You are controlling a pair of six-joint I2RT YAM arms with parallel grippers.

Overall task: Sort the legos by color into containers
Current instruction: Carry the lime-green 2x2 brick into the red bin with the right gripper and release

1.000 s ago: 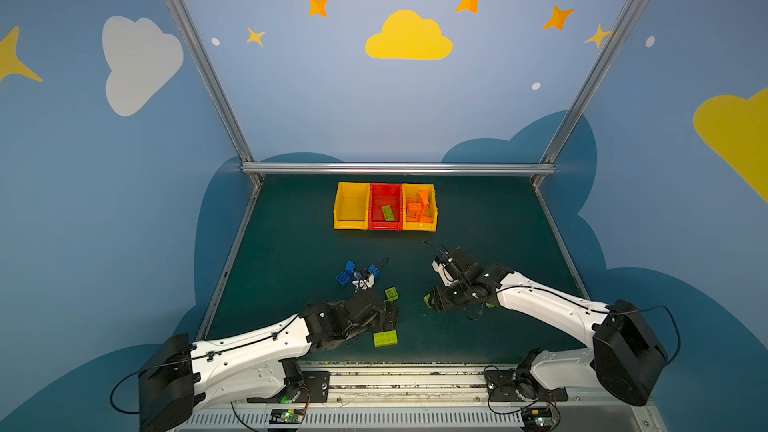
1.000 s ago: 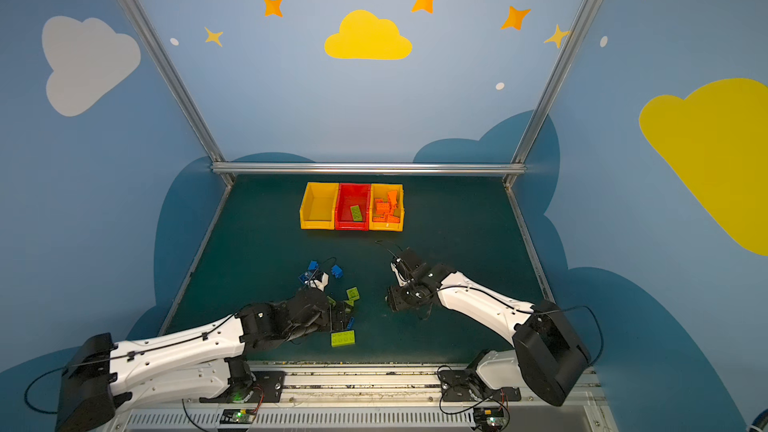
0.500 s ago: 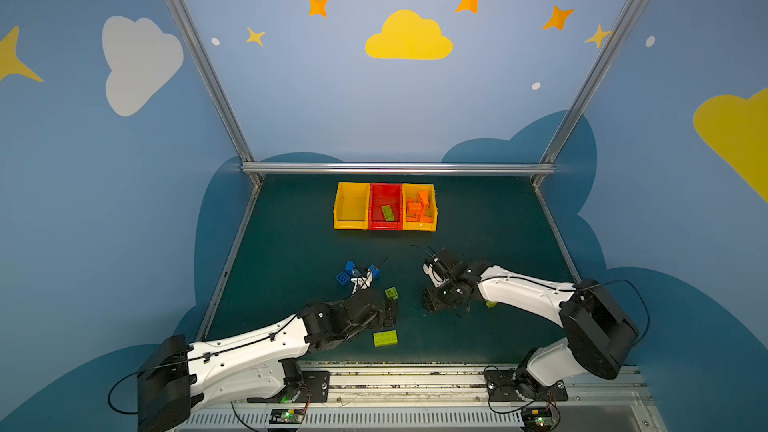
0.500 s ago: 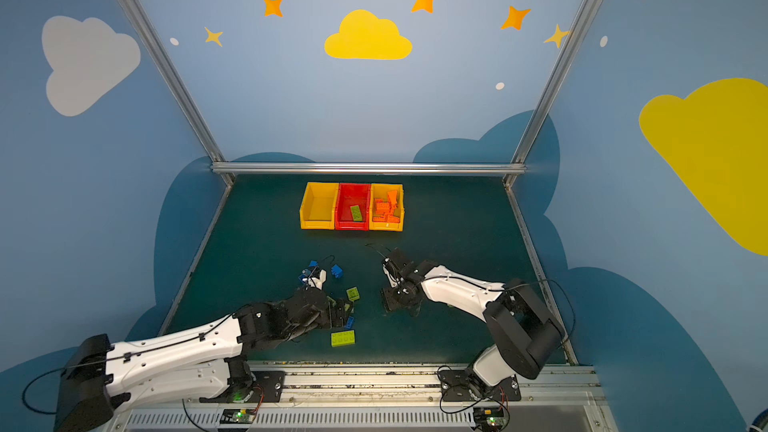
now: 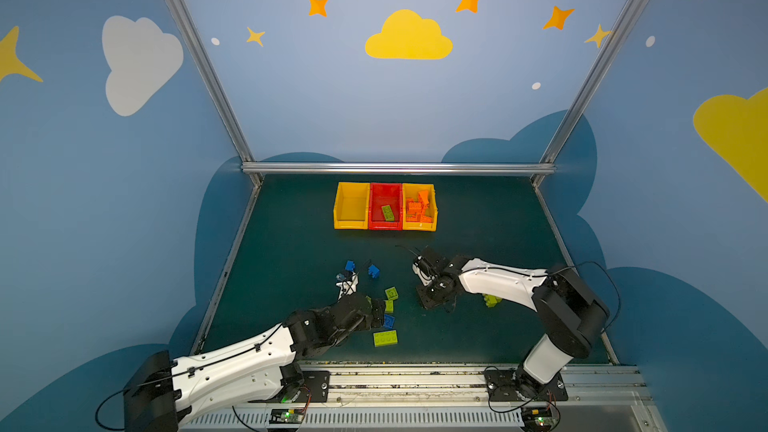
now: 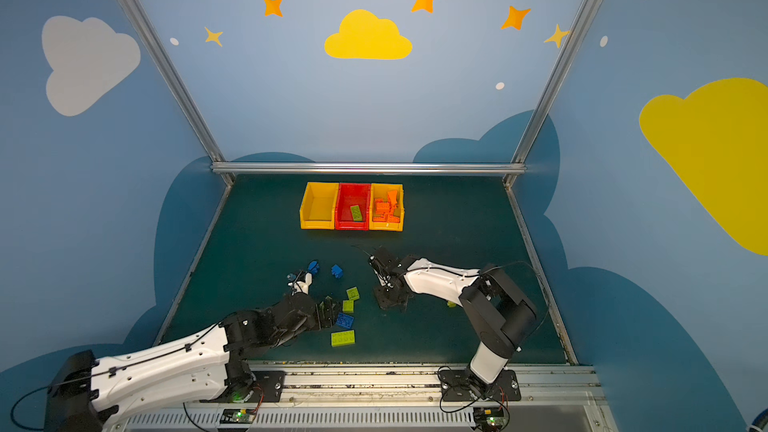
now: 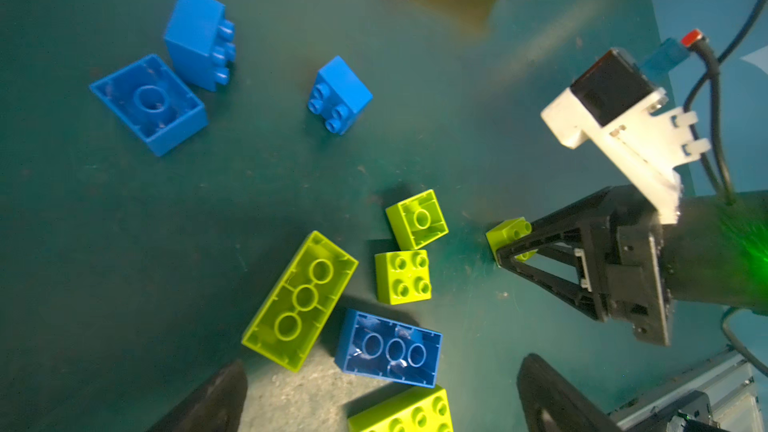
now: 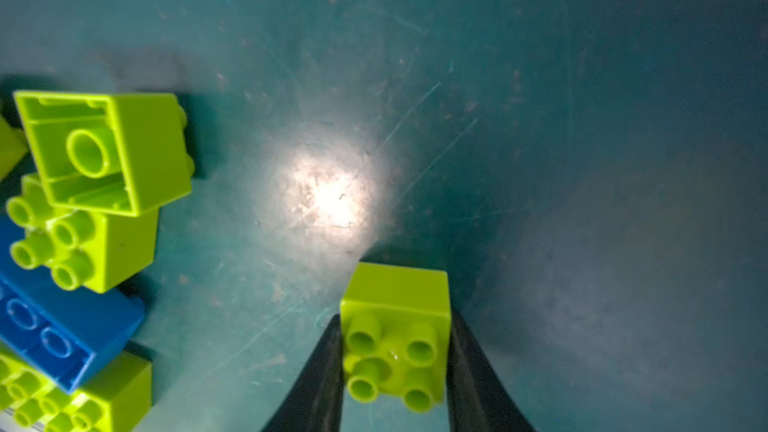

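My counter point(image 5: 291, 251) carries three touching bins point(image 6: 351, 226) at the far side. A yellow bin point(image 5: 351, 209) is empty, presumably for blue. The red bin point(image 5: 376, 201) has one green brick point(image 5: 388, 212). A second yellow bin point(image 5: 434, 205) holds orange bricks point(image 5: 415, 209), too jumbled to count. Left claw point(image 5: 378, 312) hangs wide open, empty, over the loose bricks point(image 7: 399, 276). Right claw point(image 8: 395, 320) pinches a green square point(image 8: 395, 288) on the counter, probably red-bound. I count six green loose, that included, and four blue.

You worked in a robotics lab cell dressed like a nursery: blue walls point(image 5: 332, 110) painted with clouds point(image 5: 408, 37) and stars point(image 5: 318, 5), aluminium posts point(image 5: 199, 60) rising from the far corners of the tabletop point(image 5: 299, 251), and a metal rail point(image 5: 415, 380) carrying two robot arms point(image 5: 232, 363) along its near edge.
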